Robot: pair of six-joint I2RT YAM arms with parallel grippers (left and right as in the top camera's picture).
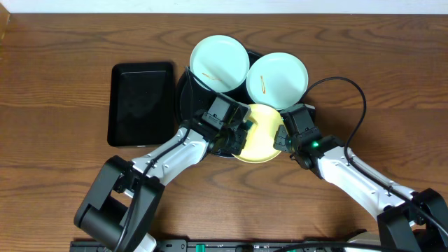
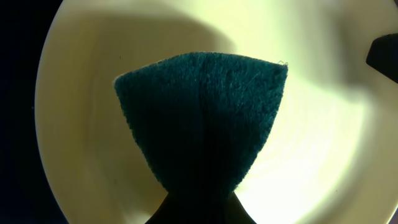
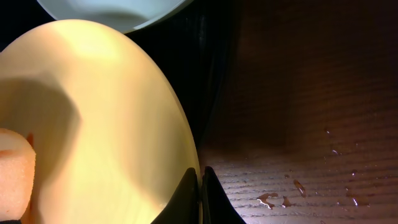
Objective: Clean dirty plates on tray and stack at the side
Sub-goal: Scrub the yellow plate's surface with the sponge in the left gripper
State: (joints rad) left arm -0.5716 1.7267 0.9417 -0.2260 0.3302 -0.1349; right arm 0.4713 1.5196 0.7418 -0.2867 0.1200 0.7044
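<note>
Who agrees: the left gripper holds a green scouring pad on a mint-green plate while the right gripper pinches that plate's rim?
Wrong colour: the plate under the scouring pad is pale yellow, not mint-green, as the left wrist view shows. The right gripper does pinch its rim.

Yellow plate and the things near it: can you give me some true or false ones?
1. The left gripper holds a green sponge over the yellow plate. True.
2. The right gripper is open, away from the plate. False: it pinches the yellow plate's rim.
3. Both mint plates have orange-brown smears. True.
4. Three plates are mint. False: two are mint, one is yellow.
</note>
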